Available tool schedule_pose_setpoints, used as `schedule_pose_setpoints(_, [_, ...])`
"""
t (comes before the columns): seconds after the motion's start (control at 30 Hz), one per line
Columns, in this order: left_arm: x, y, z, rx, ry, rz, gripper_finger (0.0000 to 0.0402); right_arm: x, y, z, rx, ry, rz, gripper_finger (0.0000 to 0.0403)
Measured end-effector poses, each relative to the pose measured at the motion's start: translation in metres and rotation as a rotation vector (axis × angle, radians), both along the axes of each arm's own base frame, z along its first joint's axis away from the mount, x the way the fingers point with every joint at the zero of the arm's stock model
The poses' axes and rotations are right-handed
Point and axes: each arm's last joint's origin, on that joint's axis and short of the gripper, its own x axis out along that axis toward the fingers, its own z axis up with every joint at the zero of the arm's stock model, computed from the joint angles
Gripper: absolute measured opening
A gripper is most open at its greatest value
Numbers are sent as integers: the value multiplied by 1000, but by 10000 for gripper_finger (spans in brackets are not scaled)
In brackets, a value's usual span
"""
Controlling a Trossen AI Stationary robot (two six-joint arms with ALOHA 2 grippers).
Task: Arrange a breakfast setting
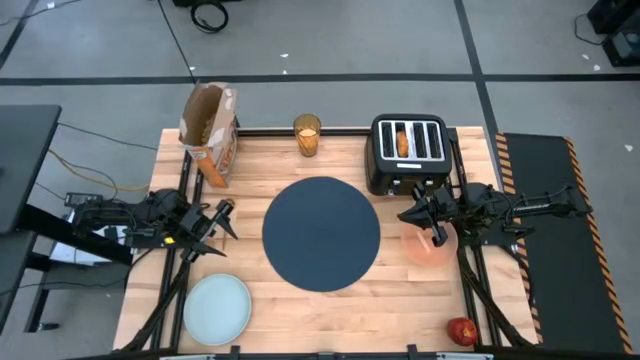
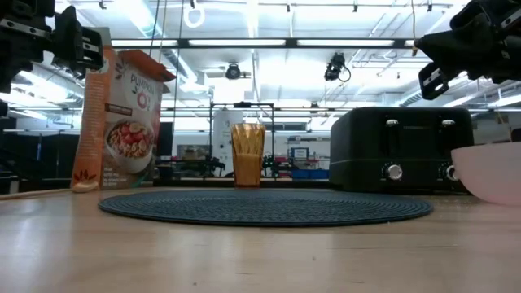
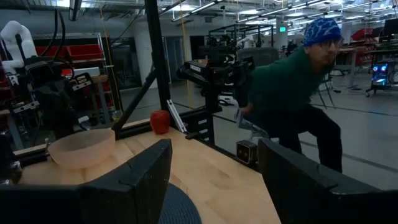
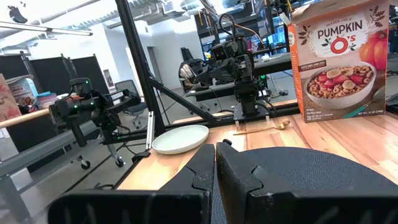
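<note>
Left tool (image 1: 222, 218) open above gold spoon (image 4: 264, 129), right tool (image 1: 412, 213) shut, seemingly over bowl (image 1: 431, 243)

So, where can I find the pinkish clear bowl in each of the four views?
High view: the bowl lies at the mat's right, under the right arm.
Low view: its pale side is cut off at the right edge.
Left wrist view: far left, beyond the mat.
Right wrist view: not in it.
Shared landmark: the round dark mat.
</note>
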Motion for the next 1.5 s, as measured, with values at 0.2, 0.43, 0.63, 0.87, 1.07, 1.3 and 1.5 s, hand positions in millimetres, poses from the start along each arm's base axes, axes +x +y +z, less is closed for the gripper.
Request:
schedule_pose_setpoints(0.2, [0,0,0,0,0,0,244,0,0,0,0,0,0,26])
schedule_pose_setpoints(0.43, [0,0,0,0,0,0,244,0,0,0,0,0,0,26])
schedule_pose_setpoints(0.63, [0,0,0,0,0,0,244,0,0,0,0,0,0,26])
schedule_pose_setpoints(0.87, [0,0,0,0,0,0,244,0,0,0,0,0,0,26])
schedule_pose_setpoints(1.07, [0,0,0,0,0,0,244,-2,-2,11,-7,-119,-65,26])
schedule_pose_setpoints(1.3, [0,0,0,0,0,0,244,-4,0,19,23,-200,2,26])
schedule_pose_setpoints(1.5, [0,0,0,0,0,0,244,-8,5,27,7,-287,136,18])
